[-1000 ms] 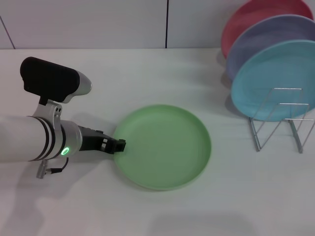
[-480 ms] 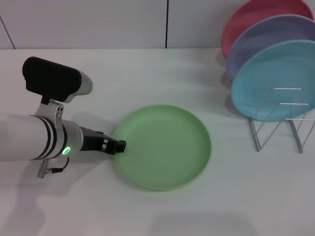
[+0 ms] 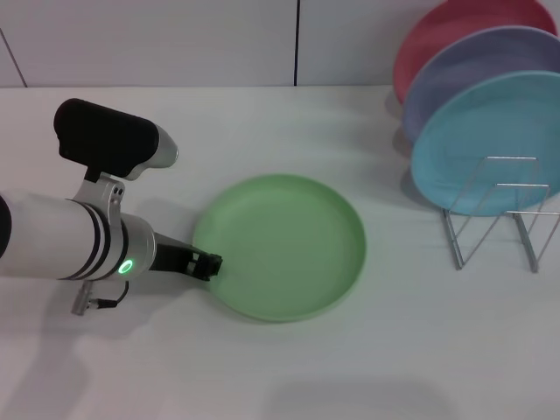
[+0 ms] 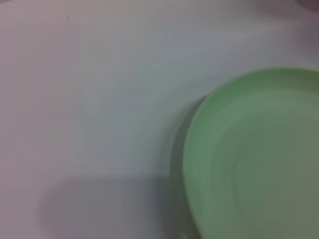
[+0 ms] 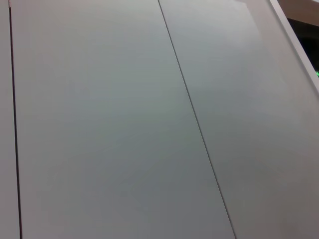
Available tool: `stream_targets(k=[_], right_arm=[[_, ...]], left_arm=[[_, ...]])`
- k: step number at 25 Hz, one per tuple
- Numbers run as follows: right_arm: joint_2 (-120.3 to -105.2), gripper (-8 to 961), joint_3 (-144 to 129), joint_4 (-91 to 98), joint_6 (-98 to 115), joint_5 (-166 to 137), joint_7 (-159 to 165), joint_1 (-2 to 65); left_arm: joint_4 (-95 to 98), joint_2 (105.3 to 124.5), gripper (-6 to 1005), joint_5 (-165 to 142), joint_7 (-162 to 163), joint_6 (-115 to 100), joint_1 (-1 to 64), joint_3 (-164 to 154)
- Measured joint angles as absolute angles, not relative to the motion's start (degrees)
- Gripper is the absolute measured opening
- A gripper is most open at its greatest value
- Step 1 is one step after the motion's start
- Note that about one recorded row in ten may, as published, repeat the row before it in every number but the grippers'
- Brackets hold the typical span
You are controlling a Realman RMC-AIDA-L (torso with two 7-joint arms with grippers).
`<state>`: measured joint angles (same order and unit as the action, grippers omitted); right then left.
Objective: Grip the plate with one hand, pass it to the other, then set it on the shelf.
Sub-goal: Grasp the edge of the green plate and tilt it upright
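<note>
At the green plate's (image 3: 284,245) rim, left gripper's (image 3: 210,263) fingertips half-hidden.

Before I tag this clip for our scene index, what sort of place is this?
Probably a lab tabletop staged as a kitchen dish station: a bare white table against plain wall panels, a wire rack holding coloured plates, and the left gripper at a green plate's rim.

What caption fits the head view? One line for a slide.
Left gripper closes on the green plate at its rim on the table; three plates fill the rack.
</note>
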<state>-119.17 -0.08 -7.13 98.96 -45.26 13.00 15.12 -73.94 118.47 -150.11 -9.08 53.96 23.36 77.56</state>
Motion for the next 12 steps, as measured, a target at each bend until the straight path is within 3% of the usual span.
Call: stream_targets(k=[4,6,12], right_arm=[[-119.17,839,-0.08,-7.12,98.95,-45.26,13.00,15.11],[-119.17,839,-0.08,-7.12,98.95,-45.26,13.00,15.11],[-119.17,839,-0.09,-7.12,98.97,-45.26,13.00,15.11]], left_arm=[[-74.11,118.49,453,-150.15,-9.18,53.98,23.50,77.46],[-74.23,118.48,264,-150.16,-9.25,54.00,23.52,77.46],[-74.72,118.35,208,-150.27,-9.83,54.11,24.00,77.37]])
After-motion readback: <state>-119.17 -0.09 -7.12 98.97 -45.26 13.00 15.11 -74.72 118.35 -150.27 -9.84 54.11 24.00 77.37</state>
